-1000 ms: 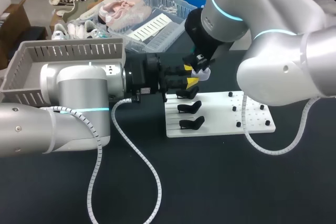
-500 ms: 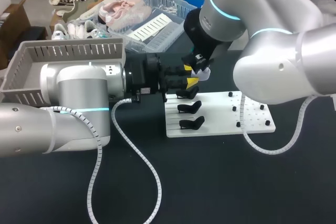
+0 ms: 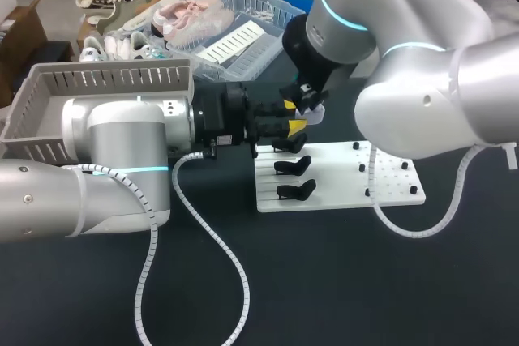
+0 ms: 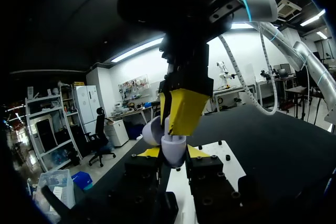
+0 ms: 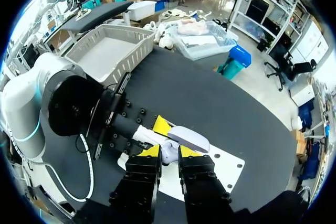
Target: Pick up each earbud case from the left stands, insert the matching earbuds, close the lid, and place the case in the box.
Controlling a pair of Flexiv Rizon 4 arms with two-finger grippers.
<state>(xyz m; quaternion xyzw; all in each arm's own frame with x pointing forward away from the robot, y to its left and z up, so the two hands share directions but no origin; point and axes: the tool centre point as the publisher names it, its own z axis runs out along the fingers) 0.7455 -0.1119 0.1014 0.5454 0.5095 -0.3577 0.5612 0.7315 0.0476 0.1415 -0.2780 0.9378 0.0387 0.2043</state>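
Observation:
A white earbud case (image 3: 315, 114) hangs in the air above the far end of the white stand board (image 3: 397, 188). My left gripper (image 3: 293, 119) comes in level from the left and is shut on the case (image 4: 173, 153), one yellow tip on each side. My right gripper (image 3: 304, 107) comes down from above, its yellow fingers (image 4: 181, 111) pinching a white part of the same case (image 5: 168, 153). The lid (image 5: 190, 137) stands open beside its fingers. I cannot tell whether an earbud is in the pinch. The grey slotted box (image 3: 105, 79) stands at the far left.
Three black stands (image 3: 293, 166) (image 3: 297, 191) sit on the board's left side, with small black pegs (image 3: 357, 145) on its right side. A clear bin of shoes (image 3: 243, 6) lies behind the arms. My left arm's white cable (image 3: 219, 257) loops over the dark tabletop in front.
My right arm's upper links have edged slightly left. Both grippers and the case stay where they were.

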